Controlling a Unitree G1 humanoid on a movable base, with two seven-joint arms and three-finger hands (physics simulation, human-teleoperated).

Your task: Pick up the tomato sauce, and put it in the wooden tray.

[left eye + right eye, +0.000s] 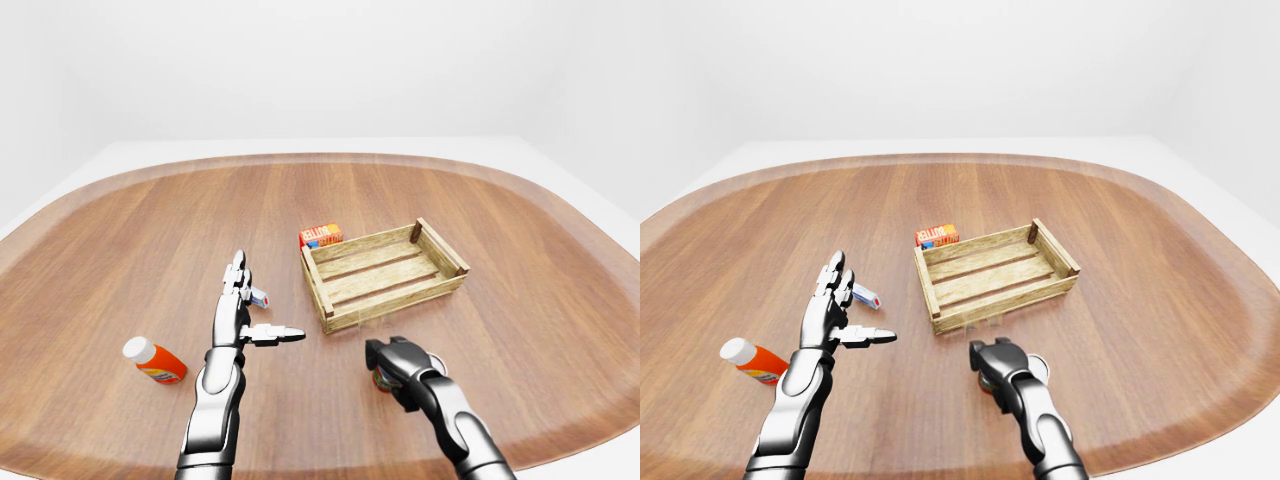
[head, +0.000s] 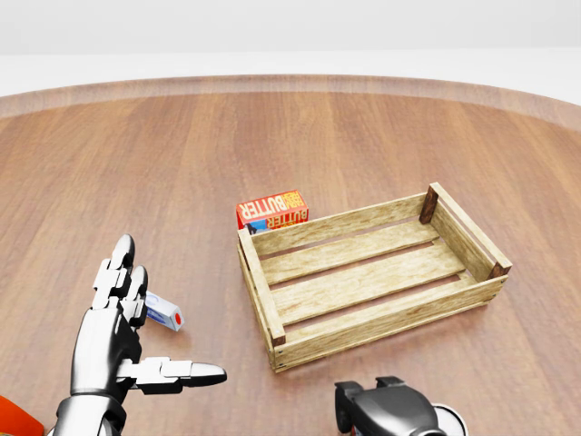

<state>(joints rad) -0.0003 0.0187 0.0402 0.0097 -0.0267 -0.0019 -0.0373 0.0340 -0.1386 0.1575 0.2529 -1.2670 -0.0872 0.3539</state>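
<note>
Tabletop (image 1: 120, 240), left-eye view: wooden tray (image 1: 384, 274) right of centre, butter box (image 1: 322, 236) touching its upper-left corner; orange bottle (image 1: 155, 361) lying at lower left. Left hand (image 1: 243, 310) spread, fingers straight, w/ small white tube (image 1: 259, 297) just beside it. Head view: right hand (image 2: 386, 411) at bottom edge, below tray, over tomato sauce (image 2: 449, 420), only a bit of its red side showing. Right-eye view: right hand curled on the can; can't tell if fingers fully close round it.

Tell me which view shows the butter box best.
The head view: the butter box is largest there, its lettering readable, standing against the wooden tray at its upper left wall. Both eye views show it smaller, lettering blurred.
</note>
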